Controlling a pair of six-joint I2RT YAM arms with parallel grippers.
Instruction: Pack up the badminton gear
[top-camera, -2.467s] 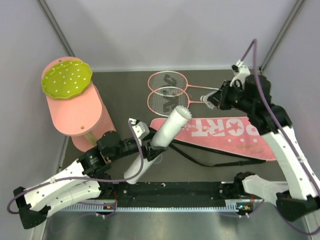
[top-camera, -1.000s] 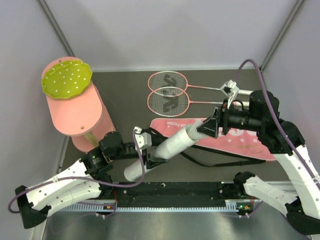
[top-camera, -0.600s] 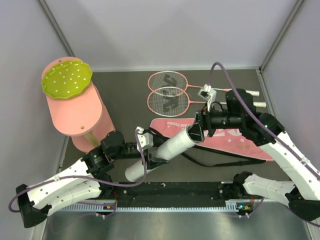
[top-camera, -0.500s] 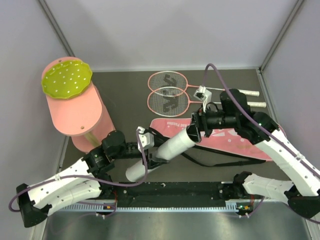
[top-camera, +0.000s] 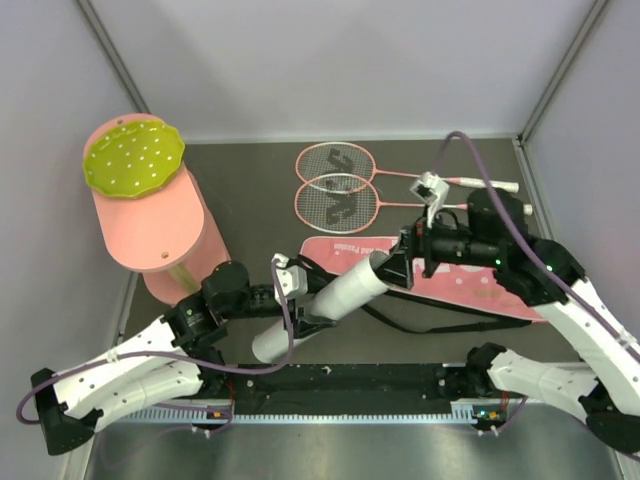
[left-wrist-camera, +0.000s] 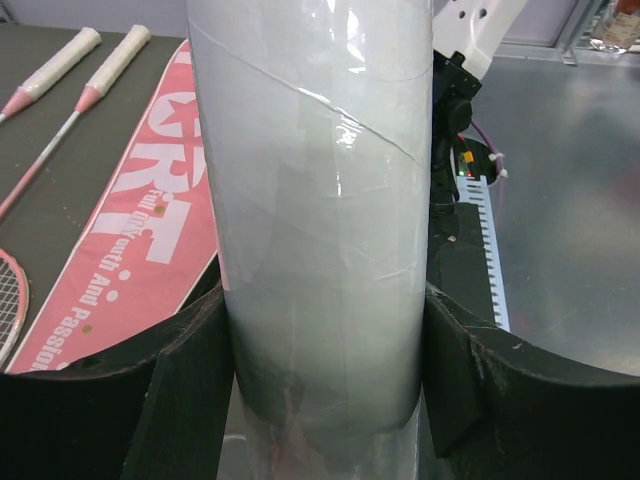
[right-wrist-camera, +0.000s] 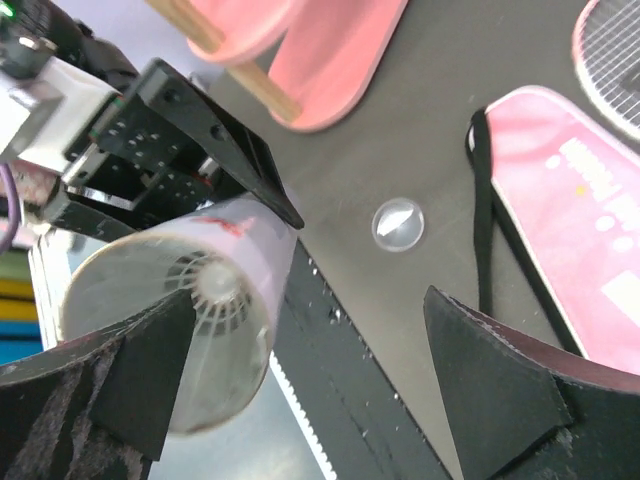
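Top external view: left claw (top-camera: 310, 312) is clamped round the middle of the white tube (top-camera: 335, 297), holding it tilted above the worktop (top-camera: 240, 190), open mouth toward the right arm. Right claw (top-camera: 398, 268) sits just at that mouth, fingers wide apart, gripping nothing. Right wrist view looks straight down the bore: one white shuttlecock (right-wrist-camera: 214, 292) is inside. Cannot tell whether more lie behind it; no loose shuttlecock shows on the worktop. A small clear round disc (right-wrist-camera: 397, 222), possibly the tube's cap, lies on the worktop near the bag's black strap (right-wrist-camera: 482, 220). The two pink-framed rackets (top-camera: 335, 203) lie side by side at the far edge, outside the pink "SPORT" bag (top-camera: 470, 275), which lies flat between them and the arms. Judgement: shuttlecock loading is done or near done. Left to do: close the tube, then put the rackets, and probably the tube, into the bag.
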